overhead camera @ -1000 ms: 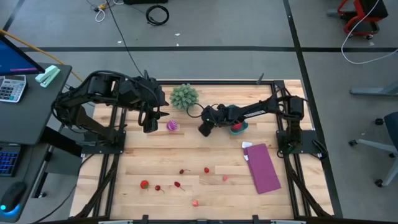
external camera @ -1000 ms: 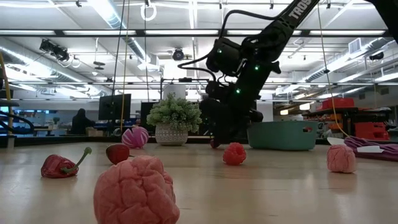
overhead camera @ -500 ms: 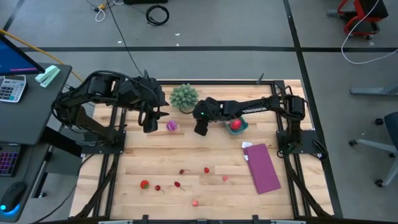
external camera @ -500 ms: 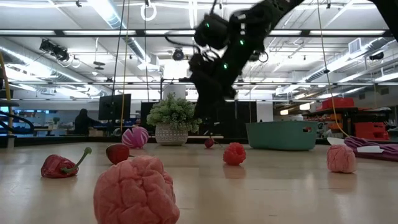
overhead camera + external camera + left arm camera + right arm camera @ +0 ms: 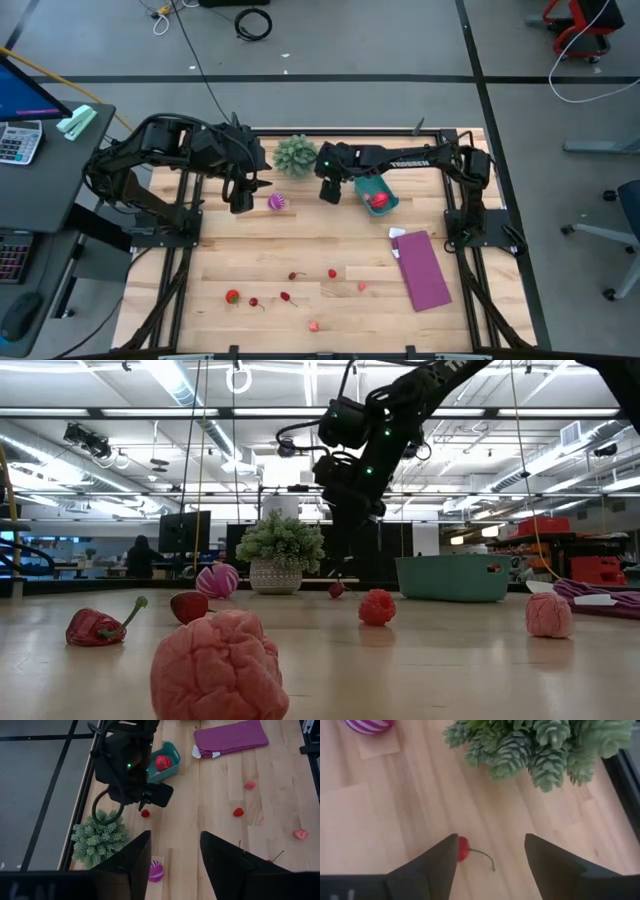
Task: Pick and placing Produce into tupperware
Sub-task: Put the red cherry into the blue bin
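Over pale wooden tabletop (image 5: 300,250) amid grey floor (image 5: 400,40), right end effector (image 5: 328,192) spread empty, left end effector (image 5: 240,198) likewise.

A teal tupperware tub (image 5: 386,196) holds a red fruit (image 5: 378,200). The striped ball (image 5: 276,202) is purple and white, the spiky plant (image 5: 296,154) green, the cloth (image 5: 424,269) purple.

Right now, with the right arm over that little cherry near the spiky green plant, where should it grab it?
Grip the cherry by its round red body, coming straight down. Its thin stem lies flat on the table, too slight to pinch. The right tool hovers open above it.
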You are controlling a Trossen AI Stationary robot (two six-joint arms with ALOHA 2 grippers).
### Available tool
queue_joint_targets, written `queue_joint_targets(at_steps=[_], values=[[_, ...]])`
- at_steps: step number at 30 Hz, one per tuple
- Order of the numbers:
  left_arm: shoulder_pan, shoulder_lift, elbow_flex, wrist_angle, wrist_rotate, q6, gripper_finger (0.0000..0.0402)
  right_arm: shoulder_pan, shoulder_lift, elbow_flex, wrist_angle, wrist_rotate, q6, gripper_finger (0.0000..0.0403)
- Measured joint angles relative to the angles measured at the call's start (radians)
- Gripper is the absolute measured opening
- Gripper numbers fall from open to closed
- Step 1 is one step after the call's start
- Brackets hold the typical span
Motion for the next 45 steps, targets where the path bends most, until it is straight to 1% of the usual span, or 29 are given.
queue_joint_targets(at_steps=[6,11,15,19,25,30,36,39,45], values=[[0.0,0.0,0.0,0.0,0.0,0.002,0.0173,0.012,0.066,0.0,0.014,-0.017,0.012,0.024],[0.0,0.0,0.0,0.0,0.0,0.026,0.0177,0.013,0.127,0.0,0.043,-0.02,0.011,0.024],[0.0,0.0,0.0,0.0,0.0,0.026,0.0176,0.002,0.133,0.0,0.033,-0.014,0.012,0.024],[0.0,0.0,0.0,0.0,0.0,0.027,0.0173,-0.006,0.134,0.0,0.035,-0.022,0.059,0.024],[0.0,0.0,0.0,0.0,0.0,0.028,0.0177,-0.011,0.185,0.006,0.033,-0.046,0.092,0.024],[0.0,0.0,0.0,0.0,0.0,0.027,0.0173,-0.011,0.17,0.003,0.034,-0.046,0.115,0.0234],[0.0,0.0,0.0,0.0,0.0,0.026,0.0177,-0.011,0.142,-0.002,0.002,-0.045,0.102,0.0208],[0.0,0.0,0.0,0.0,0.0,0.025,0.0177,-0.009,0.146,0.0,-0.043,-0.042,0.081,0.0198],[0.0,0.0,0.0,0.0,0.0,0.018,0.0173,-0.009,0.147,0.002,-0.054,-0.033,0.113,0.0192]])
